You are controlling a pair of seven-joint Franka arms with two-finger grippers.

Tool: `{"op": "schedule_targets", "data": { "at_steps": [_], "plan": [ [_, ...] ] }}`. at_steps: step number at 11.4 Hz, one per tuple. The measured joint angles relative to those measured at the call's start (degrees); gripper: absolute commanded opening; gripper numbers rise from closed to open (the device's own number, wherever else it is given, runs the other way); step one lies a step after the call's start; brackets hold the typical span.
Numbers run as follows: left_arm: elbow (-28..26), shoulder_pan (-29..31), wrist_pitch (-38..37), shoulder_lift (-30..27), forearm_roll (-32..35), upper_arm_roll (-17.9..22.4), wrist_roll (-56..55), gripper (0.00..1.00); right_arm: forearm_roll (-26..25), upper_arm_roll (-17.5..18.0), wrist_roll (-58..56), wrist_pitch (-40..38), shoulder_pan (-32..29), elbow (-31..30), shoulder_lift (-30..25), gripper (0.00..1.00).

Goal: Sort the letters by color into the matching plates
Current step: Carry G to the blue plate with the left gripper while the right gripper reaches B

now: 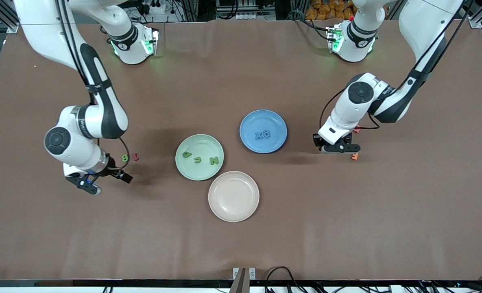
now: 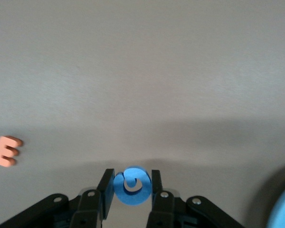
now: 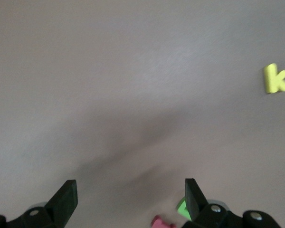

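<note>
Mid-sort. Left gripper point(image 2: 131, 186) over table toward left arm's end, fingers pinching blue letter G point(image 2: 132, 185), just beside orange letter point(image 1: 354, 156). Next: carry G over to blue plate point(image 1: 252, 138), already w/ two blue letters point(image 1: 262, 134), then release. Green plate point(image 1: 188, 167) holds three green letters point(image 1: 200, 158). Right gripper point(image 1: 99, 180) hangs over table near green B point(image 1: 124, 157), fingers spread wide, empty; probably yellow K next. Cream plate point(image 1: 233, 196) unused.
</note>
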Motion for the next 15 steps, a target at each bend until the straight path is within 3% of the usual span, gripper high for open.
{"op": "schedule_targets", "data": {
  "at_steps": [7, 12, 15],
  "plan": [
    [3.7, -12.8, -7.3, 0.0, 0.0, -0.4, -15.2, 0.00, 0.3, -0.1, 0.3, 0.5, -4.2, 0.3, -0.5, 1.00],
    [5.4, -16.9, -7.5, 1.8, 0.0, -0.4, -22.8, 0.00, 0.2, -0.3, 0.2, 0.1, -4.5, -0.5, -0.4, 1.00],
    [6.6, -18.3, -7.7, 2.8, 0.0, -0.4, -25.0, 0.00, 0.4, -0.4, 9.7, 0.1, -4.7, -1.2, -0.3, 1.00]
  ]
}}
